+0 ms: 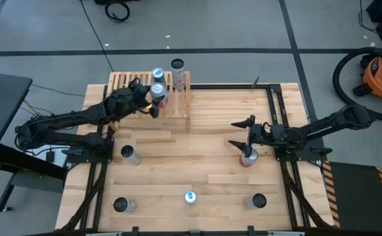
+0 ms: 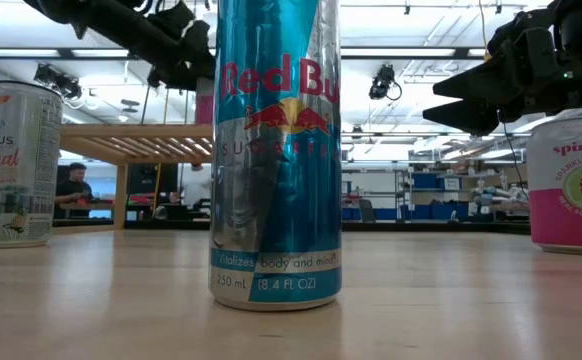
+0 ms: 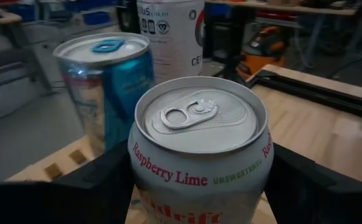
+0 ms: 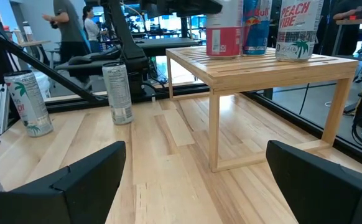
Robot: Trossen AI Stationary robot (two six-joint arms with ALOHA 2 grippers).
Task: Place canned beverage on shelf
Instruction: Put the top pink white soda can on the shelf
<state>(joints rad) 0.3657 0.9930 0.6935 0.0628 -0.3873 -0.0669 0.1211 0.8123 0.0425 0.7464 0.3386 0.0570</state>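
In the left wrist view the raspberry can (image 3: 199, 162) is cut off at 6 o'clock, its lower label unreadable. In the low view the blue can (image 2: 276, 150) hides the shelf's (image 2: 161, 135) right part.

- We see three cans on the shelf (image 1: 150, 92) at the table's (image 1: 211, 131) far left edge.
- Five more cans stand on the table (three (image 1: 190, 196) near the front edge).
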